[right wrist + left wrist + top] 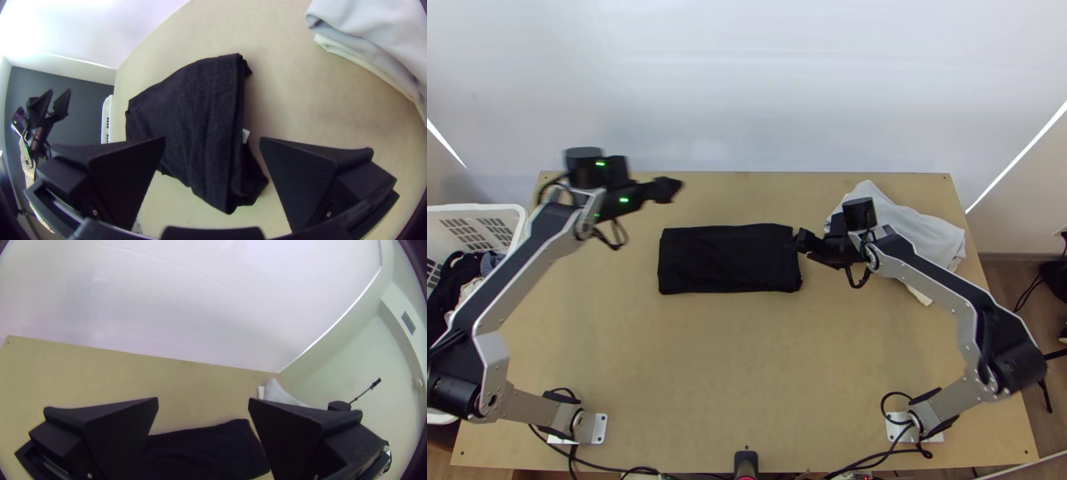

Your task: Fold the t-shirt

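Top view shows a black t-shirt (727,258) folded rectangular, left gripper (677,187) and right gripper (800,246) holding fingers spread.

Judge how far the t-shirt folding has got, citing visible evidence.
Looks done: the black t-shirt lies as a compact rectangle. In hand: nothing; the left hand is open beyond it, the right hand open at its right end. Remaining: perhaps straightening uneven layers by the white tag.

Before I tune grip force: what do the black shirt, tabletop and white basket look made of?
Black shirt: matte fabric, probably cotton knit; soft creases, faint surface texture.
Tabletop: wood or wood-look board, dull finish; pale tan, faint mottling.
White basket: likely moulded plastic, smooth; regular slots in its wall.
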Robot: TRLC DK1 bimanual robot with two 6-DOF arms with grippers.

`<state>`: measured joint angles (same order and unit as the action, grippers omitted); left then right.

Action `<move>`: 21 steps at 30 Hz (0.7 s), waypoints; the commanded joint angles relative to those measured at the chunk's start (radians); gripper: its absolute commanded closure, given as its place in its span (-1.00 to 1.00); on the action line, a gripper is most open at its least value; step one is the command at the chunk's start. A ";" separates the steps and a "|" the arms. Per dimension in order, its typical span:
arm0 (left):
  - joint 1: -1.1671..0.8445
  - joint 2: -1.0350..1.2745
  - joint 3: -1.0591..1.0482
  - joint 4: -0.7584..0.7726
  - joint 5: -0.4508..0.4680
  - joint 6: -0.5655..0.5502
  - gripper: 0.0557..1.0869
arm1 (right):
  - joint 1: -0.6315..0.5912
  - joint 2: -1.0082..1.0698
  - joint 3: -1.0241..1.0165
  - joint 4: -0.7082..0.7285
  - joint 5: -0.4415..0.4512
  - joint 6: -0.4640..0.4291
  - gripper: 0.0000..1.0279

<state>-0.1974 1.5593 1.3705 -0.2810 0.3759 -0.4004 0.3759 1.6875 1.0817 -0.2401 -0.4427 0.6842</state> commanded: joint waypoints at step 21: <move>0.329 -0.180 -0.063 -0.190 -0.048 0.127 -0.91 | 0.124 0.340 0.175 0.085 -0.042 0.031 -0.91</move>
<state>0.0952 1.4048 1.3300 -0.4622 0.3309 -0.2756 0.4179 1.9511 1.1748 -0.1432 -0.4877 0.6754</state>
